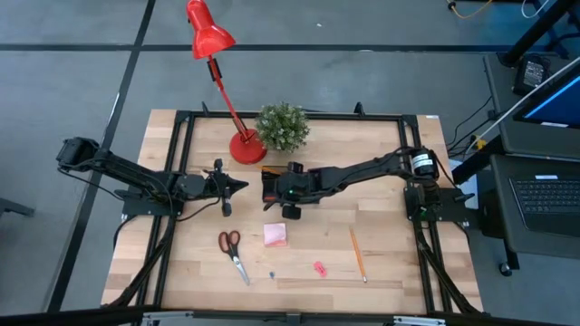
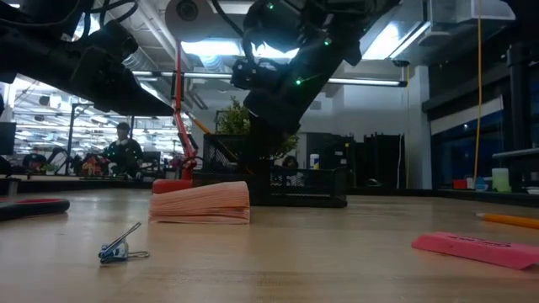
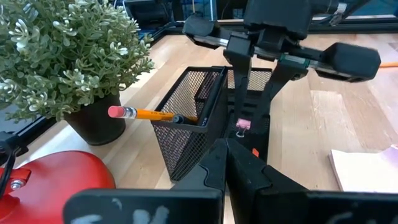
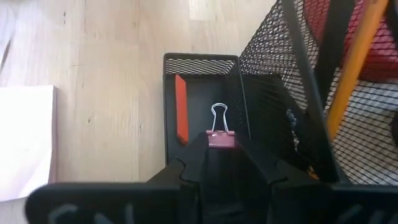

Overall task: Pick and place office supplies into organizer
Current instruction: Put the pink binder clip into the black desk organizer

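Observation:
The black mesh organizer (image 1: 270, 197) stands near the table's middle, and an orange pencil (image 3: 149, 114) leans in its tall cup. My right gripper (image 4: 220, 144) hangs over the organizer's low compartment (image 4: 199, 93), shut on a pink binder clip (image 4: 221, 139). An orange strip (image 4: 181, 115) lies in that compartment. My left gripper (image 1: 237, 185) waits shut just left of the organizer, holding nothing. On the near part of the table lie red-handled scissors (image 1: 231, 248), a pink sticky pad (image 1: 275, 235), a second pencil (image 1: 358, 254), a pink bit (image 1: 319, 268) and a small blue clip (image 2: 118, 248). My right gripper pinches the binder clip's pink body (image 4: 221, 140) between its two fingertips. The clip's wire handles (image 4: 218, 117) stick out past the fingers. The fingers come slanting down from the table's right side. The clip is lifted clear, above the organizer's low compartment.
A red desk lamp (image 1: 245, 145) and a green potted plant (image 1: 283, 125) stand just behind the organizer toward the far edge. The loose items are spread over the near half of the table. A black frame runs around the table's edges.

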Controlling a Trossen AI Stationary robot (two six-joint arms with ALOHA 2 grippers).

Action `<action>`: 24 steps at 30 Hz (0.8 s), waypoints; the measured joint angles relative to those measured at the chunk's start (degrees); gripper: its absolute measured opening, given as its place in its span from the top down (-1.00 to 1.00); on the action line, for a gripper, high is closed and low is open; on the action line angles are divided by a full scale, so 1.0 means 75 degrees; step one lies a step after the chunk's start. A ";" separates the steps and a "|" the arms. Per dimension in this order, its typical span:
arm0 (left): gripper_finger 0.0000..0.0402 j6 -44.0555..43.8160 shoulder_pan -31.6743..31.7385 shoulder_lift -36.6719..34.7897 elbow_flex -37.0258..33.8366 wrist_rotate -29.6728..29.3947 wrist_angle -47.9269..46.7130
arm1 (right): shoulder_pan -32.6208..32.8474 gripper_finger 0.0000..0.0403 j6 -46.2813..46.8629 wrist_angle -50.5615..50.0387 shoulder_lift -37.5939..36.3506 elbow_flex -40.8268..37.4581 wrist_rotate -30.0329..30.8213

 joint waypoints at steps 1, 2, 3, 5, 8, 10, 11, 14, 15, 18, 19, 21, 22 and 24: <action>0.99 -0.0002 -0.0001 0.0000 0.0000 0.0000 -0.0001 | 0.0000 0.67 0.0002 -0.0017 0.0032 0.0000 -0.0002; 0.99 -0.0003 -0.0001 0.0000 0.0000 0.0000 0.0000 | 0.0003 0.67 -0.0001 -0.0030 0.0079 0.0000 0.0001; 0.99 -0.0001 -0.0001 0.0000 0.0000 0.0001 0.0000 | 0.0009 0.67 -0.0045 0.0011 0.0125 0.0000 0.0001; 0.99 -0.0003 0.0000 0.0000 0.0000 0.0000 0.0000 | 0.0009 0.67 -0.0144 0.0010 0.0204 0.0000 0.0026; 0.99 -0.0003 0.0000 0.0000 0.0000 0.0000 0.0000 | 0.0014 0.67 -0.0146 0.0080 0.0260 -0.0002 0.0012; 0.99 -0.0003 -0.0001 0.0000 0.0000 0.0001 -0.0003 | 0.0012 0.67 -0.0146 0.0149 0.0255 -0.0003 0.0011; 0.99 -0.0003 0.0001 0.0000 0.0000 0.0000 -0.0001 | 0.0012 0.67 -0.0144 0.0163 0.0252 -0.0003 0.0012; 0.99 -0.0002 0.0001 0.0000 0.0000 0.0001 -0.0012 | 0.0012 0.67 -0.0163 0.0151 0.0252 -0.0003 0.0012; 0.99 -0.0003 0.0002 0.0000 0.0000 0.0000 -0.0013 | 0.0012 0.67 -0.0175 0.0156 0.0252 0.0000 0.0012; 0.99 -0.0003 -0.0001 0.0000 0.0000 0.0000 -0.0029 | 0.0012 0.67 -0.0319 0.0155 0.0252 -0.0003 0.0010; 0.99 -0.0003 0.0002 0.0000 0.0000 0.0000 -0.0035 | 0.0012 0.67 -0.0328 0.0175 0.0252 -0.0002 0.0010; 0.99 -0.0003 0.0001 0.0000 0.0000 0.0000 -0.0038 | 0.0012 0.67 -0.0316 0.0245 0.0252 -0.0003 0.0006; 0.99 -0.0003 0.0001 0.0000 0.0000 0.0000 -0.0038 | 0.0012 0.67 -0.0325 0.0245 0.0252 -0.0002 0.0004; 0.99 -0.0003 -0.0001 0.0000 0.0000 0.0000 -0.0050 | 0.0012 0.65 -0.0341 0.0244 0.0252 -0.0003 -0.0002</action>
